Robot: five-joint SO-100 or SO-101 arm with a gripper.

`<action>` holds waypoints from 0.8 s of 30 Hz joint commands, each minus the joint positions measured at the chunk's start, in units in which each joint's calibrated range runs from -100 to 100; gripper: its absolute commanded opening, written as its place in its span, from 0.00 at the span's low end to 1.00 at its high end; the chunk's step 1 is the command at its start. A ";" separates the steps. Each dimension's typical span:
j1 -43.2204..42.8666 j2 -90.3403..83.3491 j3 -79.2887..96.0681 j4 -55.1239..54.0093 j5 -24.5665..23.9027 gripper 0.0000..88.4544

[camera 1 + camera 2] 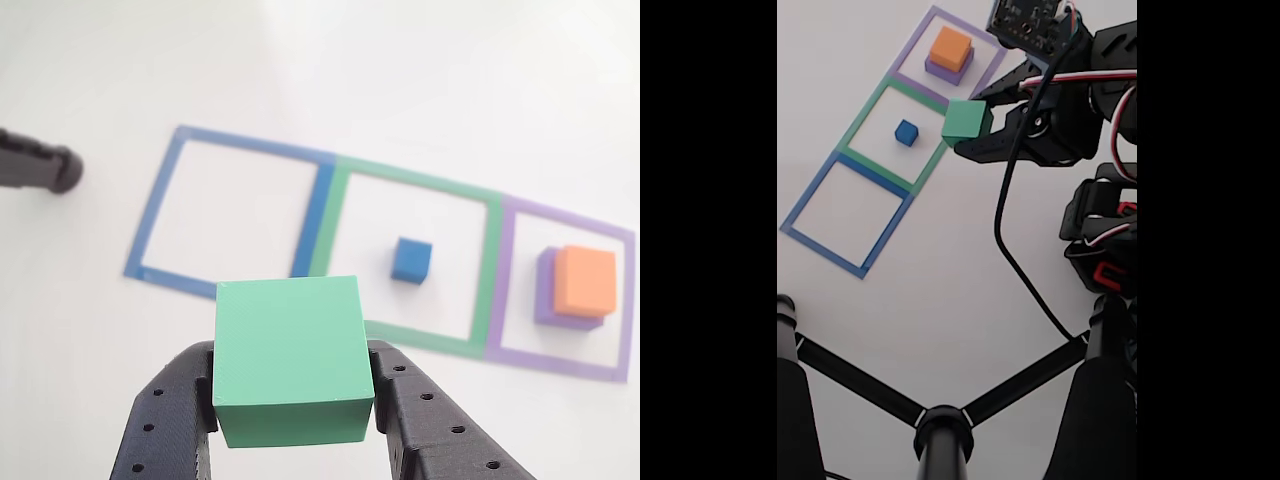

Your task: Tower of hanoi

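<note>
My gripper (294,372) is shut on the green block (291,358), held in the air above the table's near side. In the fixed view the green block (966,119) hangs in the gripper (971,122) over the right edge of the green taped square. The small blue cube (411,259) rests inside the green taped square (490,262); it is also in the fixed view (905,132). The orange block (586,281) sits on the purple block (547,290) inside the purple taped square (625,300); the fixed view shows the same orange block (950,47) on purple block (941,71).
The blue taped square (155,215) holds nothing. A black rod (38,167) enters at the left in the other view. Black tripod legs (940,425) and the arm's cable (1005,250) cross the fixed view's lower part.
</note>
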 commanded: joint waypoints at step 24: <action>-1.52 7.17 63.54 -80.55 0.00 0.14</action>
